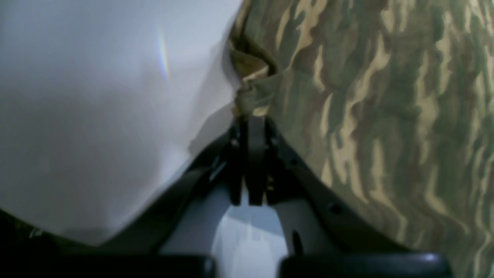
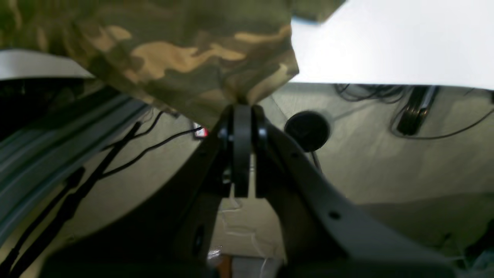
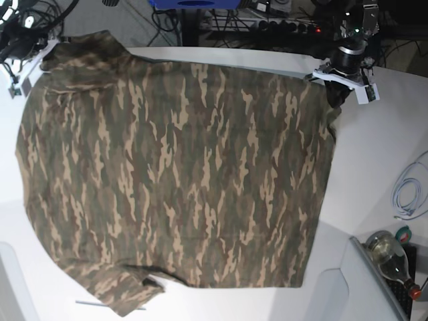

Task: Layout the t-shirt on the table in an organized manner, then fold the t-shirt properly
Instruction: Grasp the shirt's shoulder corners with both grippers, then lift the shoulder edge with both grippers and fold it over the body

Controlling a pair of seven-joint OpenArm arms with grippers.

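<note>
The camouflage t-shirt [image 3: 180, 174] lies spread flat over most of the white table [image 3: 381, 147], one sleeve bunched at the near left. My left gripper [image 1: 249, 116] is shut on a puckered corner of the t-shirt [image 1: 378, 116], with the cloth stretching away to its right; in the base view this gripper [image 3: 326, 81] is at the shirt's far right corner. My right gripper [image 2: 243, 110] is shut on a pinched edge of the t-shirt [image 2: 185, 58], held at the table [image 2: 386, 46] edge, with floor showing below it.
A glass bottle [image 3: 391, 257] and a coiled white cable [image 3: 408, 194] lie at the right side. Black cables [image 2: 127, 150] and a round black object [image 2: 307, 130] are on the floor beyond the table edge. More wires and equipment [image 3: 281, 23] sit behind the table.
</note>
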